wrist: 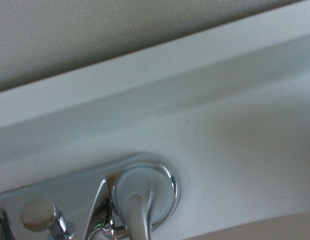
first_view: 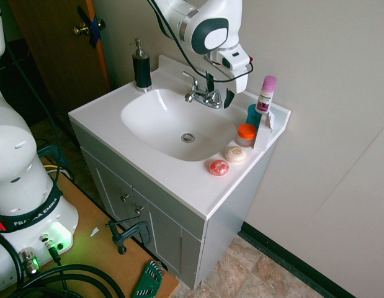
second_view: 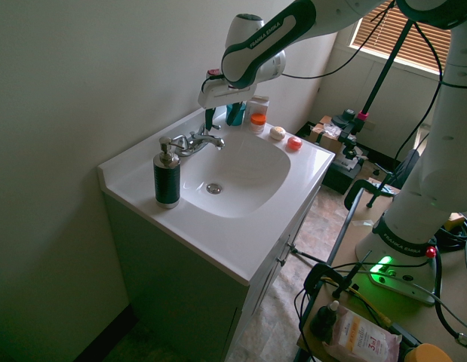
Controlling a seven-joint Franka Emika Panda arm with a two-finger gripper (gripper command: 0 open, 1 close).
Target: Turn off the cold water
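— Where is the cold lever now?
— The cold lever (first_view: 215,98) is the short, low chrome one, at the right-hand end of the faucet (first_view: 204,94). This faucet stands by the back edge of the sink top (first_view: 172,181), near the middle of that edge. I see no water stream from the spout (first_view: 190,97).
— And your jaws (first_view: 219,90)?
— They are open, pointing down, with the fingers apart, over the lever side of the faucet. If they touch the lever, I cannot tell.
— What stands around?
— The soap dispenser (first_view: 141,68) is upright near the back left corner. Toward the right edge I have the teal cup (first_view: 254,115), the orange-lidded jar (first_view: 245,135), a white box (first_view: 263,131) and, near the back right corner, a purple-capped bottle (first_view: 266,94). The pale round piece (first_view: 236,154) and the red round piece (first_view: 219,167) lie more to the front, near each other.
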